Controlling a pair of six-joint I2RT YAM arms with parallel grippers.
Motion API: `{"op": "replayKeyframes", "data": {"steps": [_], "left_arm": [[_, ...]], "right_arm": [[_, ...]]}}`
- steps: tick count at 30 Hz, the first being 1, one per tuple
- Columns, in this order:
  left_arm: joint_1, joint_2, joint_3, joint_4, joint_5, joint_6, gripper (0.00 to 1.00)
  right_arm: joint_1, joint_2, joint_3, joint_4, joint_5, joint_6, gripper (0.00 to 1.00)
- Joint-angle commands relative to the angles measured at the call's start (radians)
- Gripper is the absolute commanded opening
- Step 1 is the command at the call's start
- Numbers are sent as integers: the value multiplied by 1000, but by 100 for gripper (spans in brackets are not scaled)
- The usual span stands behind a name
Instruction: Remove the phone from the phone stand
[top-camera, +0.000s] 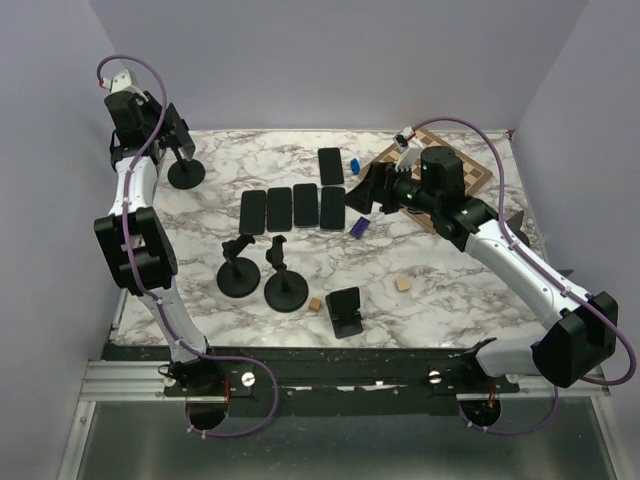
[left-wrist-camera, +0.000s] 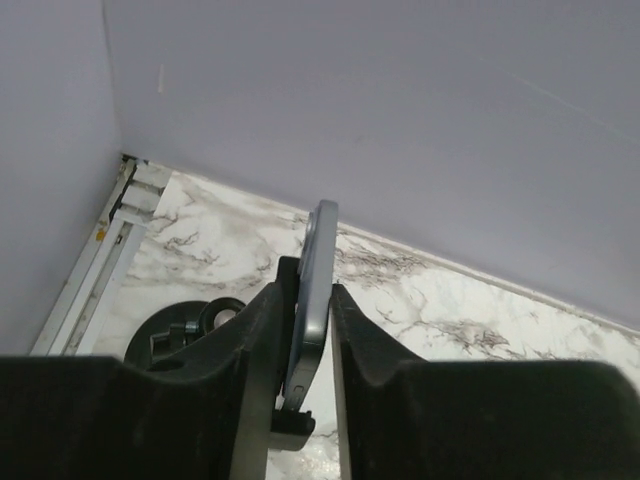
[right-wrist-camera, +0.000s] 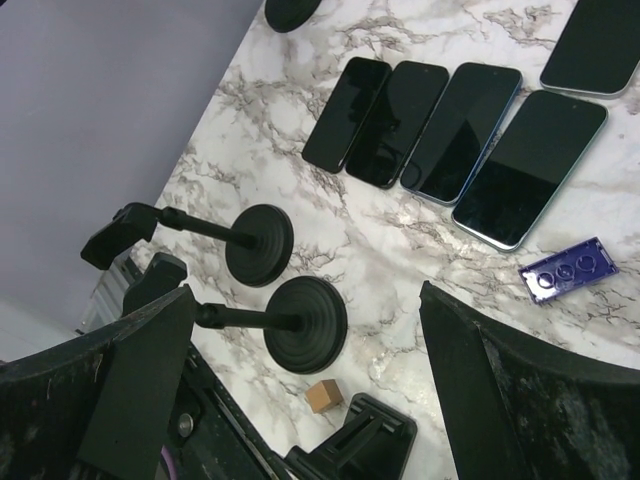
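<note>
A silver-grey phone (left-wrist-camera: 320, 240) stands edge-on and upright in the cradle (left-wrist-camera: 280, 425) of a black phone stand, whose round base (left-wrist-camera: 175, 335) sits on the marble table at the far left corner (top-camera: 186, 173). My left gripper (left-wrist-camera: 308, 292) is closing on the phone, one finger at each face, and the phone's lower end still rests in the cradle. In the top view my left gripper (top-camera: 178, 135) hides part of the phone. My right gripper (top-camera: 362, 190) is open and empty, hovering over the table's middle right.
Four phones lie in a row (top-camera: 293, 207), with a fifth (top-camera: 331, 165) behind them. Two empty round-base stands (top-camera: 239, 275) (top-camera: 285, 290) and a folding stand (top-camera: 346, 310) stand near the front. Two wooden cubes (top-camera: 403, 284), a purple piece (top-camera: 362, 226) and a chessboard (top-camera: 480, 172) lie to the right.
</note>
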Motion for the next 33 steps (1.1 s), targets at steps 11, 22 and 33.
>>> {"op": "replayKeyframes", "data": {"steps": [11, 22, 33], "left_arm": [[6, -167, -127, 33, 57, 78, 0], [-3, -497, -411, -76, 83, 21, 0], [-14, -870, -735, -173, 204, 51, 0]], "right_arm": [[4, -11, -5, -45, -16, -19, 100], [17, -50, -31, 4, -39, 23, 100], [143, 88, 48, 69, 9, 9, 100]]}}
